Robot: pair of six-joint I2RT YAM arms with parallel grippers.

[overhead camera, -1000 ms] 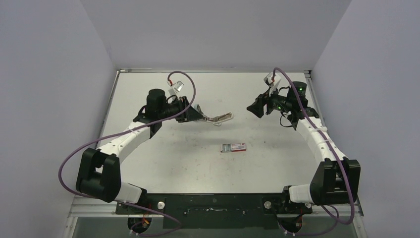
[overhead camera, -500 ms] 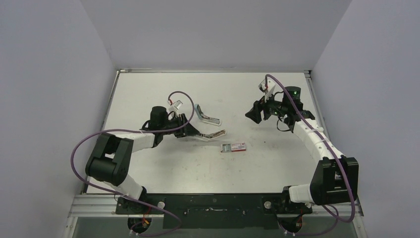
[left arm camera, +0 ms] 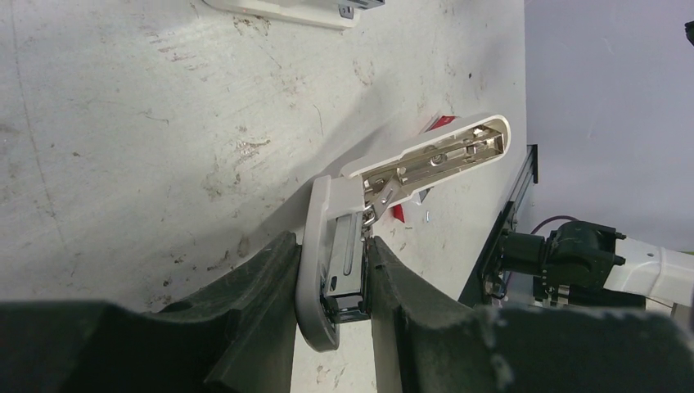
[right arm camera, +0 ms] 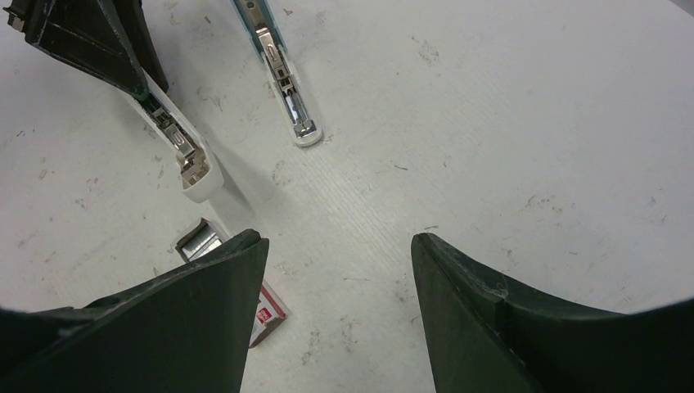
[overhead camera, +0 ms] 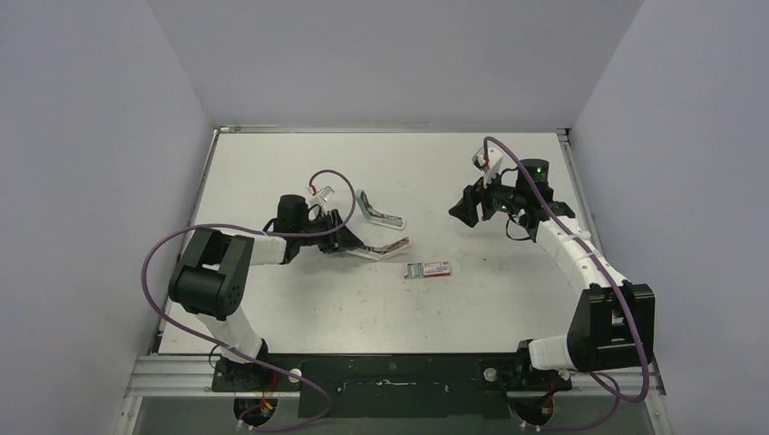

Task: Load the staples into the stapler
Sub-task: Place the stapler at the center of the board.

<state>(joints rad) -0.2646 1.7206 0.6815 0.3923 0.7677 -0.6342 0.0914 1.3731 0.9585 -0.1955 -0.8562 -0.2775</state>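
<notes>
Top external, frame centre: my left gripper (overhead camera: 347, 237) is lying low, pinching the splayed stapler (overhead camera: 388, 246) by one half, while my right gripper (overhead camera: 461, 207) is hovering upper right, fingers spread.

There were two opened staplers, one white and one blue-and-white, and one red-and-white box (overhead camera: 433, 268) with one block of staples (right arm camera: 196, 240) showing at its open end. Two arms (overhead camera: 258, 246) (overhead camera: 580, 254) reached over the one tabletop (overhead camera: 272, 163), bearing two hands (overhead camera: 349, 239) (overhead camera: 459, 207) and two purple cables (overhead camera: 150, 272) (overhead camera: 637, 304).

Bare table (overhead camera: 508, 290) between right gripper (right arm camera: 337, 239) and staple box (overhead camera: 427, 269); open stapler (left arm camera: 430, 155) splayed just left of box
</notes>
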